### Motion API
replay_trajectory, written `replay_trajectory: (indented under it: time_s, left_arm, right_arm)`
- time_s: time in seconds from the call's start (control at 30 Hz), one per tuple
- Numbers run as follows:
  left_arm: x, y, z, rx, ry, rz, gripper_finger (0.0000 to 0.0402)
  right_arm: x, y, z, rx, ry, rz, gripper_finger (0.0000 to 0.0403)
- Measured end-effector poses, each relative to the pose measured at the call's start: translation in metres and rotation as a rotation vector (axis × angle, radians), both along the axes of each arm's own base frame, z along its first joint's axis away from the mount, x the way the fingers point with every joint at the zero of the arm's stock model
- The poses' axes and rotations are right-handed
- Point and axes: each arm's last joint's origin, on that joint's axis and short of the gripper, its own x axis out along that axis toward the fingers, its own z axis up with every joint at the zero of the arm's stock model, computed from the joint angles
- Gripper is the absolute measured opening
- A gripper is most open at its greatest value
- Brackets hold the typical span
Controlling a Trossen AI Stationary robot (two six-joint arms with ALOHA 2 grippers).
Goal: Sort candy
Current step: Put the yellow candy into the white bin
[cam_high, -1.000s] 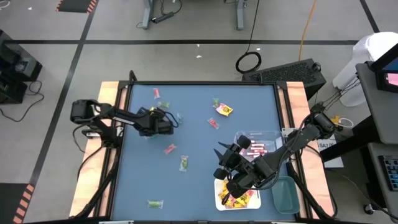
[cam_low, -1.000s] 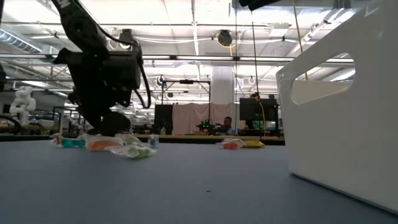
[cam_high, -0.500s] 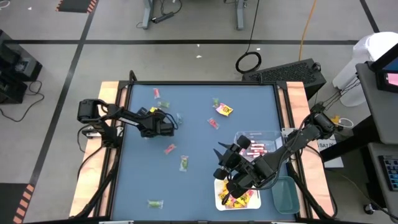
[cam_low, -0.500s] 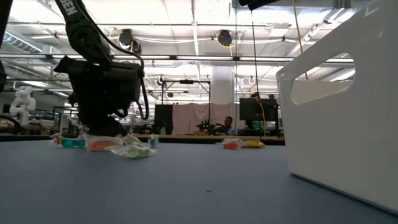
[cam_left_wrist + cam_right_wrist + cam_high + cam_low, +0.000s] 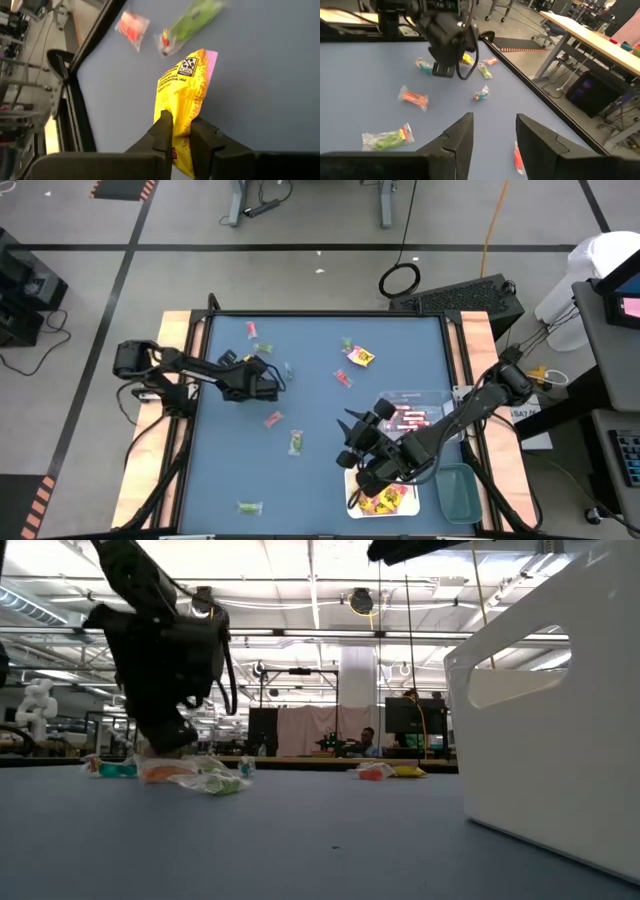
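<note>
Left claw (image 5: 181,134) is clamped on a yellow candy packet (image 5: 186,95), fingers pinched on its near end. The packet's long axis runs straight out from the claw, free end pointing away over the blue bench (image 5: 320,480). In the high view this left claw (image 5: 270,380) sits toward the bench's left edge, with a red stick candy (image 5: 251,329), a green wrapped piece (image 5: 263,347) and a small teal piece (image 5: 289,368) close by.

Right claw (image 5: 492,131) has its fingers apart and holds nothing. In the high view it hovers at the near-right part of the bench (image 5: 352,442), just beside the trays.

Tray with yellow packets (image 5: 352,492) lies at the bench's near-right corner, partly under the right arm. The clear tray holding pink-red sticks (image 5: 440,396) lies just beyond it; a green-tinted tray (image 5: 457,492) is at its right side.

Loose candy on the bench: an orange-red piece (image 5: 272,419), a green piece (image 5: 296,442), another green piece near the front edge (image 5: 248,506), a yellow packet with a green piece beside it (image 5: 361,356), and a red piece (image 5: 343,377).

Judgement: the deciding relation is that the yellow-packet tray lies well apart from the held packet, across the bench toward the right. The right arm is nearer the tray, yet the left arm carries the packet, so it needs a long reach or a hand-over. The pinch is on one end only, so the packet may swing.
</note>
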Motion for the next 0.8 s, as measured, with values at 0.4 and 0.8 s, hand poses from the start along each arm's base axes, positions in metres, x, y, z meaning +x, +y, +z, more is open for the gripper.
replay_trajectory:
  time_s: [0.4, 0.8]
  left_arm:
    - [0.010, -0.065, 0.085, -0.075, -0.300, -0.405, 0.0043]
    - [0.017, -0.132, 0.132, -0.037, -0.554, -1.027, 0.0043]
  right_arm:
    - [0.030, -0.010, -0.007, 0.029, 0.099, 0.152, 0.0137]
    - [0.061, -0.021, -0.012, -0.014, 0.103, 0.287, 0.0202]
